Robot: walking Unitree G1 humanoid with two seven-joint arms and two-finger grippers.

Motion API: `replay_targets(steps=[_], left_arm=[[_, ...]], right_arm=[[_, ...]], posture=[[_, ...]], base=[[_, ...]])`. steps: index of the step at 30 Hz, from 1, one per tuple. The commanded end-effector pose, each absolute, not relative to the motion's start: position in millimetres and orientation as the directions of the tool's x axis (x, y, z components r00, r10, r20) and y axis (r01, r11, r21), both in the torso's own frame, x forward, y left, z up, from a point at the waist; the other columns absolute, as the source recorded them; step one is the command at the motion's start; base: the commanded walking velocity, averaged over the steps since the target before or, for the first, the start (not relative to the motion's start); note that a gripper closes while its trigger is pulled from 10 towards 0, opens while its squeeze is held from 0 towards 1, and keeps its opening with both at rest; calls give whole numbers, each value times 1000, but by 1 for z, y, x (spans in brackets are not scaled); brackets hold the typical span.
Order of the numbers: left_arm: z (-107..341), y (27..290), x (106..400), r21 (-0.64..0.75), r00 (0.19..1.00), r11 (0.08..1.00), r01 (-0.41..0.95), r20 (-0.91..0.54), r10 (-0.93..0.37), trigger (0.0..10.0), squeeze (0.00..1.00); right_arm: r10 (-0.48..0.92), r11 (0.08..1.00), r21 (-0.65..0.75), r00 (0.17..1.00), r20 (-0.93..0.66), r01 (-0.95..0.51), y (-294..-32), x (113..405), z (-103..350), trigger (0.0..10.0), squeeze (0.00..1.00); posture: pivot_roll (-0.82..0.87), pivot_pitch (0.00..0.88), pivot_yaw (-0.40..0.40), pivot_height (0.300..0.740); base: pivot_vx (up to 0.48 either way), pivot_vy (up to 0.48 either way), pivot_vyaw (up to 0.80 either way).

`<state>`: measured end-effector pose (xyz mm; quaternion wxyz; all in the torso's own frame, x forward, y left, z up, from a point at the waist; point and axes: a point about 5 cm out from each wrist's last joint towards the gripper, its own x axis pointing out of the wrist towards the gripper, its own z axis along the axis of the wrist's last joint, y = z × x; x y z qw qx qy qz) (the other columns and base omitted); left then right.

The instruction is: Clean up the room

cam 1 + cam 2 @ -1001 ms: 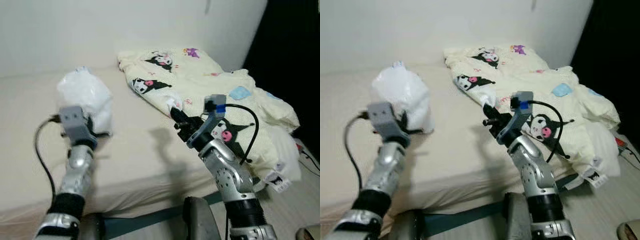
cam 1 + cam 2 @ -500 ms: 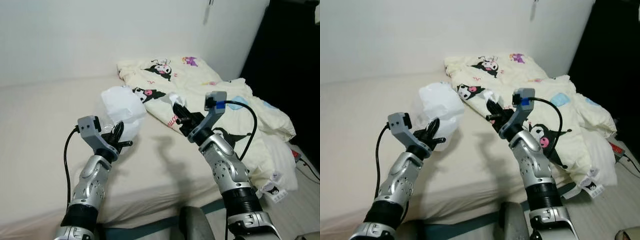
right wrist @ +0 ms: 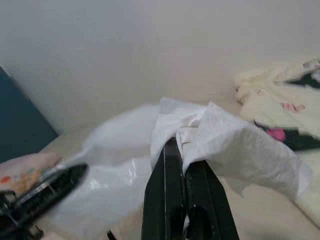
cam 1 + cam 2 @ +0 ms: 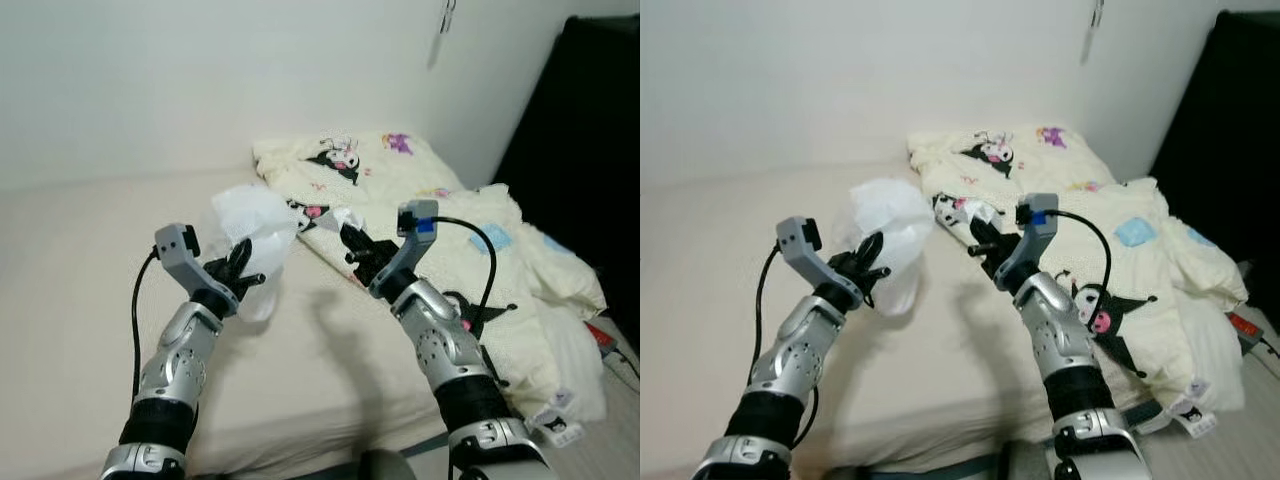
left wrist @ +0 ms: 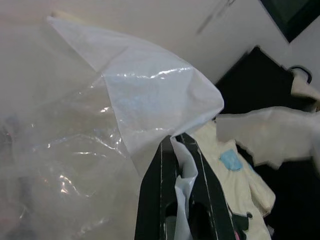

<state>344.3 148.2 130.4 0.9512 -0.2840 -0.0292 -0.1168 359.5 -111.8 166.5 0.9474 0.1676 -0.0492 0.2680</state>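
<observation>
Hanging from the left gripper, the clear plastic bag is ballooning up and away from the fingertips, its long axis running from the pinched edge toward the wall, with a loose tail drooping below the fingers toward the mattress. In the left wrist view the two black fingers are closing on a fold of the bag's film, which is spreading out ahead of them. The right gripper is pinching a crumpled white tissue; in the right wrist view the fingers are pressing together on it, and the paper is flaring up and out to the right past their tips, away from the bag, which is sitting just beyond.

Both grippers are hovering above a bare beige mattress, apart from each other, with the bag between them and nearer the left one. Just beyond the right fingertips a cream duvet printed with black cartoon characters is lying rumpled, spilling off the bed's edge beside a dark panel. A plain white wall is rising behind the bed.

Compared with a second ago, the bag is no longer sitting on the mattress far off to the left; it is now lifted and carried in toward the duvet, and the two grippers are standing closer together. The camera is also looking higher, showing more wall.
</observation>
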Motion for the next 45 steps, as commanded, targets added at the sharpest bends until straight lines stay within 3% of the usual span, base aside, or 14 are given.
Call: replay_targets(steps=[1, 6, 13, 22, 26, 32, 34, 38, 40, 45], left_arm=[[127, 149, 344, -532, 974, 816, 228, 109, -201, 10000, 0], [123, 146, 342, -536, 978, 819, 206, 92, -185, 10000, 0], [113, 126, 337, -479, 962, 837, 263, 62, -267, 10000, 0], [87, 120, 329, -312, 946, 905, 290, -46, -320, 10000, 0], [50, 141, 316, -194, 946, 955, 224, -193, -261, 10000, 0], [24, 159, 303, -136, 928, 976, 172, -310, -207, 10000, 0], [-1, 173, 285, -109, 891, 987, 115, -428, -151, 10000, 0], [-14, 180, 275, -96, 865, 992, 81, -488, -118, 10000, 0], [-32, 188, 257, -80, 815, 997, 23, -575, -65, 10000, 0], [-48, 196, 236, -70, 762, 997, -39, -647, -16, 10000, 0]], right_arm=[[492, 802, 279, 849, 193, -528, -112, 361, 168, 10000, 0], [494, 801, 276, 847, 194, -531, -111, 362, 168, 10000, 0], [491, 801, 282, 849, 198, -529, -110, 361, 164, 10000, 0], [483, 803, 288, 853, 197, -521, -109, 361, 161, 10000, 0], [486, 800, 294, 852, 193, -523, -107, 361, 157, 10000, 0], [494, 802, 305, 857, 145, -514, -104, 361, 145, 10000, 0], [473, 845, 283, 881, 2, -454, -103, 356, 111, 10000, 0], [472, 865, 238, 877, -91, -441, -102, 348, 90, 10000, 0], [471, 882, 161, 844, -257, -443, -101, 335, 60, 10000, 0], [488, 872, 146, 812, -320, -467, -96, 327, 46, 10000, 0]], posture=[[-2, 0, -45, 668], [-1, 0, -43, 682], [0, 0, -34, 706], [2, 0, -26, 730], [5, 0, -24, 740], [5, 0, -24, 740], [7, 0, -29, 740], [10, 0, -33, 740], [18, 0, -40, 740], [12, 0, -37, 740]], base=[[-480, 0, 0], [0, 0, 0], [0, 0, 0], [0, 0, 0], [0, 0, 0], [0, 0, 0], [0, 0, 0], [0, 0, 0], [0, 0, 400], [0, 0, 796]])
